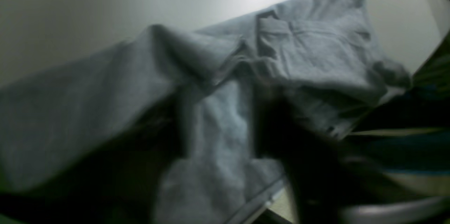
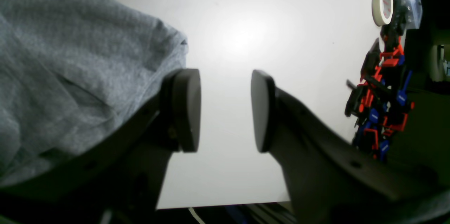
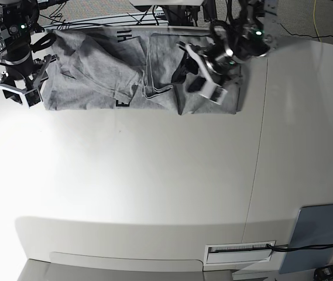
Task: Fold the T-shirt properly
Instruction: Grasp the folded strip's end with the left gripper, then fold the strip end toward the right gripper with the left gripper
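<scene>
The heather-grey T-shirt (image 3: pixel 107 70) lies crumpled along the far edge of the white table (image 3: pixel 154 175), with bits of black lettering showing at folded edges. My left gripper (image 3: pixel 204 76) is over the shirt's right part. In the blurred left wrist view its dark fingers (image 1: pixel 281 129) stand apart with a strip of grey cloth (image 1: pixel 218 122) between them. My right gripper (image 3: pixel 13 92) is at the shirt's left edge. In the right wrist view it (image 2: pixel 225 111) is open and empty over bare table, with the shirt (image 2: pixel 70 69) just to its left.
A flat blue-grey panel (image 3: pixel 318 234) lies at the near right corner of the table. A pile of red, blue and black parts (image 2: pixel 379 104) and tape rolls (image 2: pixel 381 2) sits beyond the table's edge. Cables run behind the table's far edge.
</scene>
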Motion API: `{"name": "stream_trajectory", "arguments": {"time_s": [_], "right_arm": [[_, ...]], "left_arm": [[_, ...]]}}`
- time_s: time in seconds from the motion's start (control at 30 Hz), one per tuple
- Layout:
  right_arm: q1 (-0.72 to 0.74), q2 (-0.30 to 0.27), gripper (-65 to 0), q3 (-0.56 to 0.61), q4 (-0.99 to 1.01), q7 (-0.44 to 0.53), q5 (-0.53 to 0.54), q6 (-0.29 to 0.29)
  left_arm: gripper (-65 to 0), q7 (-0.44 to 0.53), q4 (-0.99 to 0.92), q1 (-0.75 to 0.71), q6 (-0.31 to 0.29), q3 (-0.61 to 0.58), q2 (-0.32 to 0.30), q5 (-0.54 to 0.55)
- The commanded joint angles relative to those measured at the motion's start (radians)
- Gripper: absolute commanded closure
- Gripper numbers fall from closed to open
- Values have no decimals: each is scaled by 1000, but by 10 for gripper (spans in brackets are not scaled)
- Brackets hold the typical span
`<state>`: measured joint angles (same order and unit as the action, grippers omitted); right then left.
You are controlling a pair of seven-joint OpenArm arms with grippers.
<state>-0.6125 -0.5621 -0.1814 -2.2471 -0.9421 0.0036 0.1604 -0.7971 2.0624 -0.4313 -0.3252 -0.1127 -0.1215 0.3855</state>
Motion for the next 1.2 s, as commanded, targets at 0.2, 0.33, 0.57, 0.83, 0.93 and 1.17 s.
{"name": "stream_trajectory", "arguments": {"time_s": [0.2,0.33,0.57,0.83,0.93,1.17], "right_arm": [[0,-14,-236,-10,-16,-5,-13,-8],[0,-14,-236,-10,-16,-4,-12,-8],[0,-14,-236,-10,-16,-4,-12,-8],[0,-14,-237,-10,-16,-34,-13,-7],[0,-14,-237,-10,-16,-38,-31,-8],[0,-14,-237,-10,-16,-26,-39,-8]], "left_arm": [[0,39,-164,114,136,-134,3,-80],[0,45,-270,190,158,-181,3,-79],[0,177,-289,292,157,-277,11,-80],[0,172,-265,354,63,-274,25,-53],[0,106,-220,345,42,-206,18,-53],[0,3,-190,255,-6,-47,18,-91]]}}
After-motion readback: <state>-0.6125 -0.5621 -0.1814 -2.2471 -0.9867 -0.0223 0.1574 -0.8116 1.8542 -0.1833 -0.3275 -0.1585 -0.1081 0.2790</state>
